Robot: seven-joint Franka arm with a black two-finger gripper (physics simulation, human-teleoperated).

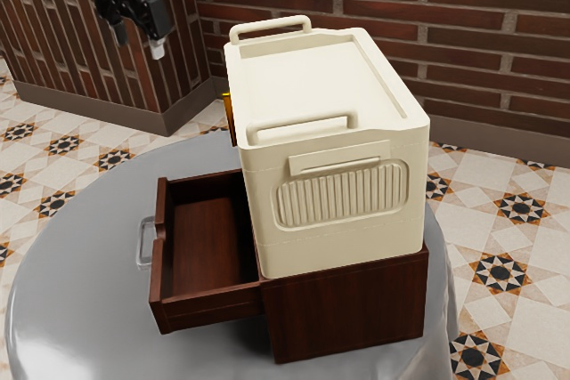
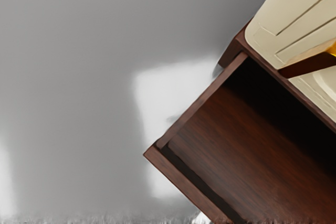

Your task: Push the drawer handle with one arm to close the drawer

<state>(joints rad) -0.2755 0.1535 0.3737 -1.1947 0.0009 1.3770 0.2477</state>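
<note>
My black gripper [image 1: 139,40] hangs high at the exterior view's upper left, its two fingers apart with nothing between them. Well below it, the dark brown drawer [image 1: 200,238] stands pulled far out of its wooden cabinet [image 1: 347,309]. A clear, pale loop handle [image 1: 144,242] is on the drawer's front panel, with a wide gap separating it from my gripper. In the wrist view the drawer [image 2: 262,129] shows its bare wooden floor beside the cabinet's edge [image 2: 233,48].
A large cream case [image 1: 329,193] with two top handles rests on the cabinet. Behind the case, a yellow and brown item [image 1: 228,113] sticks out. The round table [image 1: 71,264] has a grey cover. Brick walls [image 1: 463,51] rise behind.
</note>
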